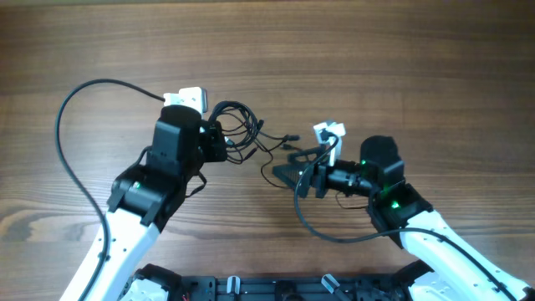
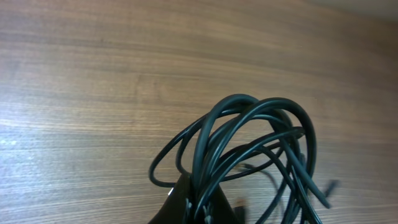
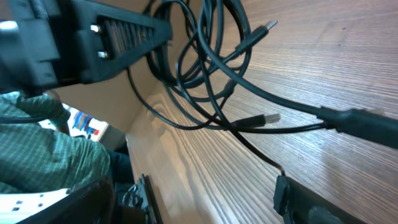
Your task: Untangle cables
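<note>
The cables (image 1: 241,127) form a knotted coil of thin dark wires held above the wooden table (image 1: 376,58). My left gripper (image 1: 222,142) is shut on the coil's left side. In the left wrist view the loops (image 2: 249,140) rise out of the closed fingers (image 2: 186,205). Loose strands trail right to a small plug (image 1: 290,137). My right gripper (image 1: 288,173) stands open beside these strands, holding nothing. In the right wrist view, one finger (image 3: 311,202) shows at lower right. Beyond it lie the strands (image 3: 205,81) and two plug ends (image 3: 268,117), with the left gripper (image 3: 118,34) behind them.
Thick black arm cables loop out at the left (image 1: 71,142) and below the right arm (image 1: 334,234). A black frame (image 1: 251,288) runs along the table's near edge. A person in a green checked shirt (image 3: 37,143) is past the table edge in the right wrist view.
</note>
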Tool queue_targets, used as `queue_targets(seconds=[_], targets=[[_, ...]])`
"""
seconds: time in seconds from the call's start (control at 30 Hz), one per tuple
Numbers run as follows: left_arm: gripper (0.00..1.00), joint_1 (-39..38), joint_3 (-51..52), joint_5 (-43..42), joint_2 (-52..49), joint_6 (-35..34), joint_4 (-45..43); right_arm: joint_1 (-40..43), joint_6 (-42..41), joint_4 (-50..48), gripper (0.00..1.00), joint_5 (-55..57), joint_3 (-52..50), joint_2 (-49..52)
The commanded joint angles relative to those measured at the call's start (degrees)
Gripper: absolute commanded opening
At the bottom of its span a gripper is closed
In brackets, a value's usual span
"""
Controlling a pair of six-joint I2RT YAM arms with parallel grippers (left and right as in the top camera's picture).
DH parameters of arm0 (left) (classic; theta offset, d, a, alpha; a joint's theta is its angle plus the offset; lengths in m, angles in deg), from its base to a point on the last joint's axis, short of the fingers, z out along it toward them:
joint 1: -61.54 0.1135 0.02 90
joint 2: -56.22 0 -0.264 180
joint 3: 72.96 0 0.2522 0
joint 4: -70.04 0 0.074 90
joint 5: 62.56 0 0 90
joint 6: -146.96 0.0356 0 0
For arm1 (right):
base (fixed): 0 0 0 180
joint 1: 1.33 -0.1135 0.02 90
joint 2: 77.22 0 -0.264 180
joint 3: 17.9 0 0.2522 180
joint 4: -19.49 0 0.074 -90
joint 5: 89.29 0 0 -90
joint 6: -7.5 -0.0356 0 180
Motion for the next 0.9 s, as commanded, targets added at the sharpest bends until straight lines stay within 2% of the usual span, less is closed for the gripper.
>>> queue_targets(seconds=[0.0, 0.2, 0.23, 0.27, 0.37, 0.4, 0.6, 0.87], targets=[[0.04, 0.1, -0.6, -4.9, 4.0, 0.7, -0.2, -5.9, -5.3, -2.7, 0.82, 15.6, 0.3, 0.6], [0.04, 0.1, -0.6, -10.6, 7.3, 0.6, -0.1, -14.0, -4.9, -12.0, 0.86, 23.0, 0.3, 5.7], [0.04, 0.1, -0.6, -11.5, 7.5, 0.7, 0.1, -14.6, -4.7, -13.3, 0.82, 23.3, 0.3, 6.4], [0.04, 0.1, -0.6, -12.0, 7.5, 0.7, 0.3, -15.1, -4.1, -14.9, 0.73, 23.6, 0.3, 7.2], [0.04, 0.1, -0.6, -11.9, 7.5, 0.7, 1.8, -15.0, -3.5, -15.0, 0.12, 27.6, 0.3, 8.3], [0.04, 0.2, -0.6, -11.9, 7.8, 0.7, 2.3, -14.6, -3.8, -13.8, 0.05, 29.9, 0.3, 8.3], [0.04, 0.2, -0.6, -8.5, 12.8, 2.4, 4.0, -8.0, -5.6, -7.4, 0.05, 32.7, 0.3, 4.4], [0.04, 0.2, -0.6, -5.4, 20.9, 5.0, 6.0, 4.4, -10.4, 11.2, 0.05, 31.1, 0.3, -2.1]])
